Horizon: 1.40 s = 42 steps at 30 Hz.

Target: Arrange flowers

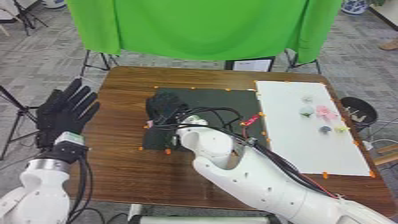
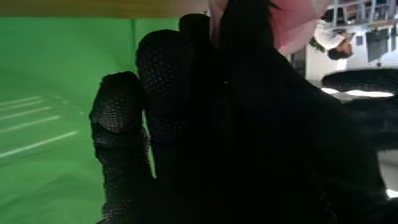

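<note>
In the head view, my right hand point(image 1: 165, 106) is over the dark mat point(image 1: 222, 97), with a small pink patch at its left side. In the right wrist view, pink petals point(image 2: 298, 25) show behind and on both sides of a finger of my right hand point(image 2: 240, 115), which pinches the pink flower; its stem is hidden. Beyond the table's left edge, my left hand point(image 1: 64, 110) is open and holds nothing. On the white board point(image 1: 306, 145) lie a pink flower point(image 1: 326, 113), a pale teal one point(image 1: 306, 111), a white one point(image 1: 307, 99), a blue-grey one point(image 1: 325, 129) and a yellow one point(image 1: 341, 128).
Orange markers line the mat and board. Black cables and a red connector point(image 1: 251, 120) run along the right arm, over the mat. A green cloth point(image 1: 204, 27) hangs beyond the far edge of the table point(image 1: 124, 90). A dark round container point(image 1: 359, 110) stands past the right edge.
</note>
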Motion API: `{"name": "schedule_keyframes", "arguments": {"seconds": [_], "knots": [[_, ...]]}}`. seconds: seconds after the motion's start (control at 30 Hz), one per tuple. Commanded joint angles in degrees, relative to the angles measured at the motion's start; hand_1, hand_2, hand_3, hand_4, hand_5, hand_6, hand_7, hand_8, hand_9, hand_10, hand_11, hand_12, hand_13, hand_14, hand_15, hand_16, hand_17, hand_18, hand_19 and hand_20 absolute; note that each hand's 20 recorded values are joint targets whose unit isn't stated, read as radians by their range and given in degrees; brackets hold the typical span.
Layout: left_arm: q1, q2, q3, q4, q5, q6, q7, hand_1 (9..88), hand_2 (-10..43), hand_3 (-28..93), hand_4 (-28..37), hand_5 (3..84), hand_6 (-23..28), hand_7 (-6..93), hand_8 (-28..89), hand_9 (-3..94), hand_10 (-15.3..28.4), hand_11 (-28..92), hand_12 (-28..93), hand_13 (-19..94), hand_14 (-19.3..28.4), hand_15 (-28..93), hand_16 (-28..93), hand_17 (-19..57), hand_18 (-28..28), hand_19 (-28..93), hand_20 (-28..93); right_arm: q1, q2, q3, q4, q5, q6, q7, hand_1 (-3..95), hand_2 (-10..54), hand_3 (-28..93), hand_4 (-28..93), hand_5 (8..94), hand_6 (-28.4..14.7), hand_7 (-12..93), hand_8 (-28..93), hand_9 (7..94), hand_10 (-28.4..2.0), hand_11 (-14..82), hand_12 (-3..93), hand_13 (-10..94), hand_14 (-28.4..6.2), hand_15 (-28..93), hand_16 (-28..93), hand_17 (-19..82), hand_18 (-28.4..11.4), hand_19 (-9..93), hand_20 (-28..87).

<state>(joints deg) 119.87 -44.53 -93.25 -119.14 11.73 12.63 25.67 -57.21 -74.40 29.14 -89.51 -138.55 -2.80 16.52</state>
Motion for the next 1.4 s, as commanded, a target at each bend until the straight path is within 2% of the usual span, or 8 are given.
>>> {"name": "schedule_keyframes", "arguments": {"seconds": [0.03, 0.3, 0.47, 0.57, 0.8, 1.03, 1.23, 1.4], "knots": [[-1.14, -0.34, 0.68, 0.46, 0.16, -0.12, -1.41, 26.0, 12.8, 74, -28.3, 39.5, 8.1, 7.2, -7, 31.2, 14.5, 14, 10, 20, 14.2, 24, -6, -4.7, 12.3, 27, 8, -2.34, -0.97, 0.35, 0.70, -1.81, -3.52, 1.57, 58.1, -9.4, 70, -28, 72.8, 2.6, 34, -3, 80.6, -6.4, 4.4, 31.2, 70, -8.1, 51, 45, 40, -19.5, 81, 39], [-1.41, -0.35, 1.01, 0.49, 0.18, -0.04, -1.65, 26.0, 12.7, 74, -28.3, 39.5, 8.2, 7.1, -7, 31.2, 14.4, 14, 10, 20, 14.2, 24, -6, -4.7, 12.3, 27, 8, -1.87, -1.67, -0.20, 1.13, -1.28, -2.91, 4.89, 57.7, -9.5, 71, -28, 67.8, 1.3, 34, -3, 77.8, -7.4, 6.2, 29.9, 70, -7.8, 49, 46, 40, -19.9, 81, 39], [-1.35, -0.63, 1.43, 0.50, -1.01, -0.35, -1.58, 26.0, 12.6, 74, -28.3, 39.5, 8.1, 7.2, -7, 31.2, 14.4, 14, 10, 20, 14.3, 24, -6, -4.7, 12.3, 27, 8, -2.16, -1.69, 0.22, 1.03, -1.04, -3.45, 5.45, 55.9, -9.5, 72, -28, 64.3, 0.4, 32, -4, 74.1, -9.0, 11.1, 25.7, 70, -8.0, 50, 46, 40, -20.0, 81, 38], [-1.22, -0.41, 1.37, 0.26, -0.92, 0.56, -1.17, 26.1, 12.5, 74, -28.3, 39.4, 8.1, 7.3, -7, 30.7, 14.3, 14, 10, 20, 14.5, 24, -6, -4.6, 12.3, 27, 8, -2.25, -1.60, 0.30, 0.57, -0.05, -4.53, 5.88, 54.9, -9.5, 74, -28, 62.6, 0.7, 29, -6, 72.1, -9.9, 13.0, 23.7, 69, -7.7, 50, 46, 39, -20.1, 81, 38], [-0.32, -0.23, 0.63, -0.12, -1.28, 0.43, -0.40, 26.4, 12.1, 74, -28.3, 38.9, 8.2, 7.7, -7, 28.5, 14.0, 13, 10, 19, 14.8, 24, -5, -4.7, 12.3, 27, 8, -1.87, -1.17, 0.33, -0.39, 0.44, -3.60, 7.21, 54.6, -9.5, 74, -28, 61.6, 0.8, 27, -12, 69.5, -11.1, 16.7, 19.1, 69, -7.8, 49, 46, 39, -20.4, 81, 37], [0.83, -0.06, -0.28, -0.42, -1.62, 0.47, 0.71, 26.4, 11.8, 74, -28.3, 38.9, 8.2, 7.9, -7, 28.6, 13.9, 13, 11, 19, 14.9, 24, -5, -4.7, 12.3, 27, 8, -1.15, -0.30, 0.86, -2.99, 0.55, -8.27, 6.34, 50.0, -9.5, 76, -28, 58.8, -0.5, 24, -16, 66.3, -11.9, 17.0, 16.6, 68, -8.8, 49, 44, 38, -20.6, 81, 37], [1.11, -0.04, -0.65, -0.38, -1.68, 0.19, 0.72, 26.6, 11.6, 74, -28.3, 39.0, 8.4, 8.1, -7, 29.2, 14.1, 13, 11, 19, 15.0, 24, -5, -4.6, 12.3, 27, 8, -1.20, 0.30, 1.11, -4.42, 0.92, -11.74, 6.64, 49.0, -9.5, 77, -28, 57.6, -1.0, 23, -15, 64.4, -12.5, 16.3, 16.3, 67, -9.3, 49, 42, 37, -21.0, 80, 37], [1.18, -0.25, -0.83, -0.27, -1.58, 0.04, 0.45, 26.6, 11.5, 74, -28.3, 39.4, 8.5, 8.1, -7, 29.8, 14.3, 14, 11, 19, 15.1, 25, -5, -4.7, 12.3, 27, 8, -2.10, 1.17, 1.84, -5.81, 2.14, -10.05, 6.73, 46.9, -9.5, 78, -28, 57.4, -1.3, 23, -15, 63.3, -12.7, 15.6, 15.9, 66, -10.1, 50, 40, 37, -21.1, 80, 37]]}}
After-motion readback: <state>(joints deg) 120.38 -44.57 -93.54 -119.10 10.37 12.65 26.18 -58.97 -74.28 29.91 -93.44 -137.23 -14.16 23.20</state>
